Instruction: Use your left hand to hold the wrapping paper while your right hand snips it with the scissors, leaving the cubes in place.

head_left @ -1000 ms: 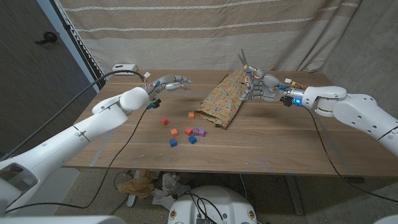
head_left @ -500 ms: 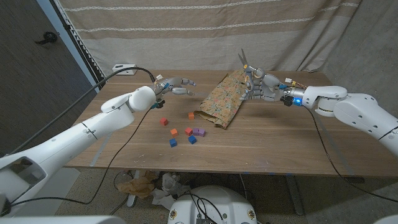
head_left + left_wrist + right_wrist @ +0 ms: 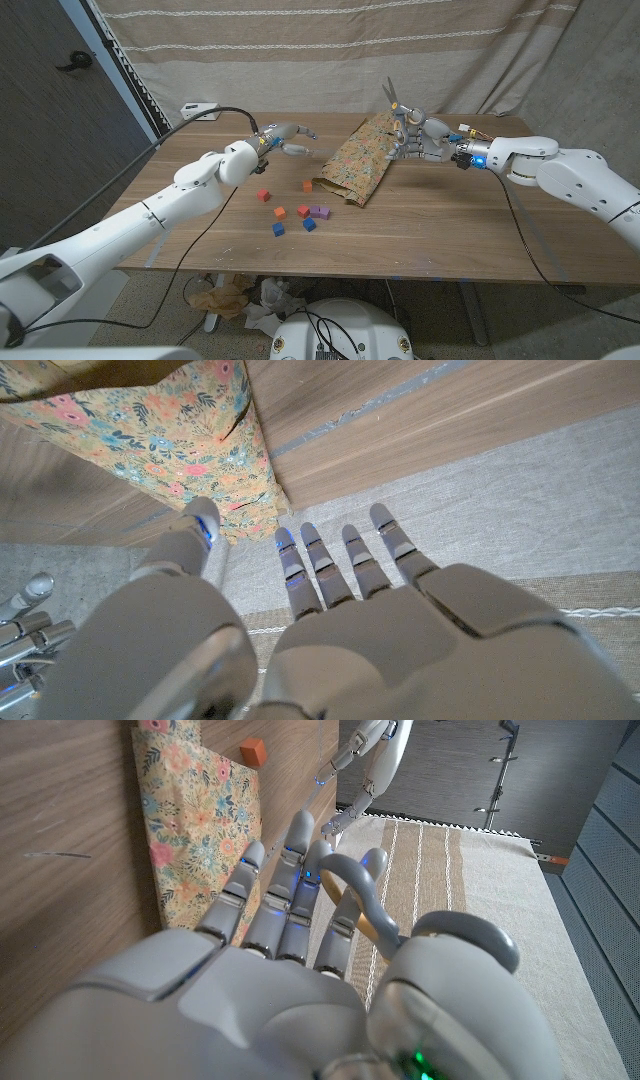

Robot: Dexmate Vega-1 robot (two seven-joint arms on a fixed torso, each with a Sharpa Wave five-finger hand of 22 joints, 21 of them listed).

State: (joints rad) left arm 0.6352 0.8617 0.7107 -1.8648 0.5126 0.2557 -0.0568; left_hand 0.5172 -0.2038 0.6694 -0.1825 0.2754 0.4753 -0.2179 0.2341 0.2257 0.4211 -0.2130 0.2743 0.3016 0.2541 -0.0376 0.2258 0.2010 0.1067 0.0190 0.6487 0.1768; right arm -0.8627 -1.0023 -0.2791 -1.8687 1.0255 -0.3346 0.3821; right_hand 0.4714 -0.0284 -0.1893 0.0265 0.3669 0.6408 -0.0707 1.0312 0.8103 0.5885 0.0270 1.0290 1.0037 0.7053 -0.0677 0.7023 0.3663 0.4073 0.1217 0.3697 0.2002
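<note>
Left robot hand nearer wrapping paper, fingers spread, empty, right robot hand gripping scissors

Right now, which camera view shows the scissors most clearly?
The head view: the scissors stand with blades pointing up from the right hand, beside the wrapping paper. The right wrist view shows just their grey handle loops among the fingers. The left wrist view shows the paper, not the scissors.

left hand, fingers spread — wrapping paper beyond
</note>
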